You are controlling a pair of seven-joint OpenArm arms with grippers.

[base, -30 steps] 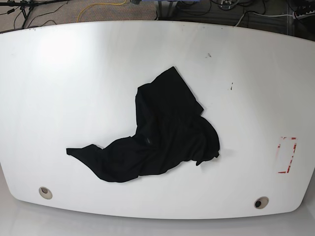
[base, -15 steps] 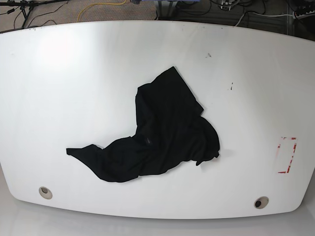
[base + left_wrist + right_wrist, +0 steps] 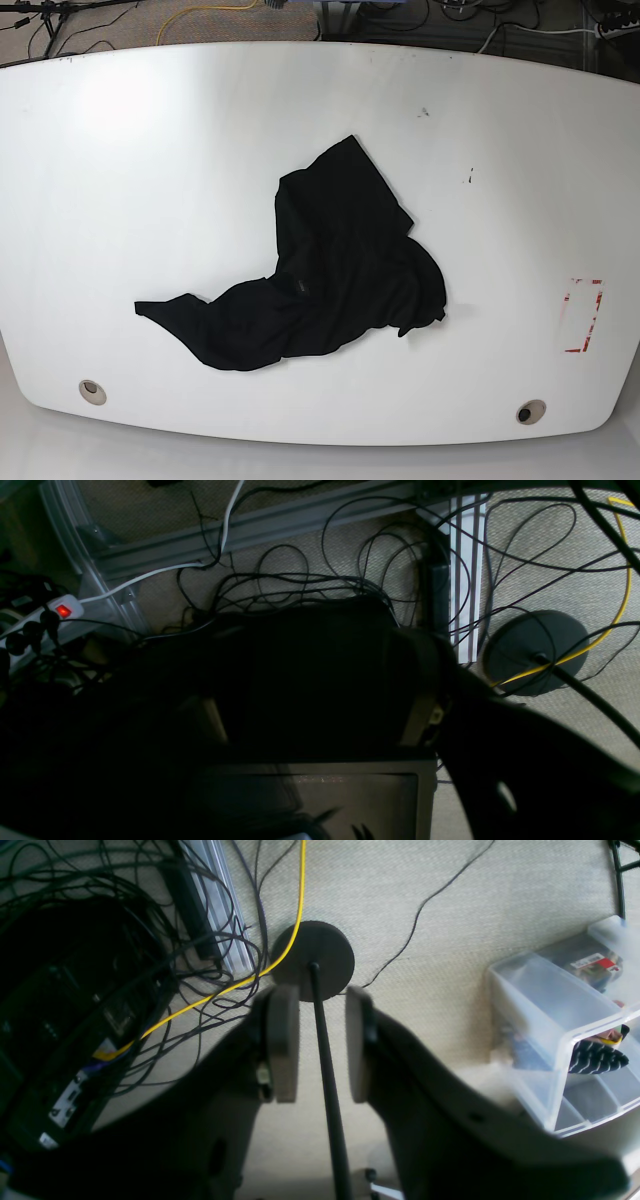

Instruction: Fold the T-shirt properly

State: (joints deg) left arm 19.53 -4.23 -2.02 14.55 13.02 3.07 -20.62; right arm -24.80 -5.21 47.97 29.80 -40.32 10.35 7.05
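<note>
The black T-shirt lies crumpled on the white table, a little right of centre, with one long part trailing toward the front left. Neither arm shows in the base view, and the T-shirt shows in neither wrist view. My right gripper hangs over the floor, open by a narrow gap, and holds nothing; a stand's thin black pole runs behind that gap. My left gripper is deep in shadow over dark equipment, its two pads set wide apart, open and empty.
Both wrist views look down at carpet with tangled black cables, a yellow cable and the stand's round base. A power strip with a lit red switch lies at left. Clear plastic drawers stand at right. A red-and-white marker is near the table's right edge.
</note>
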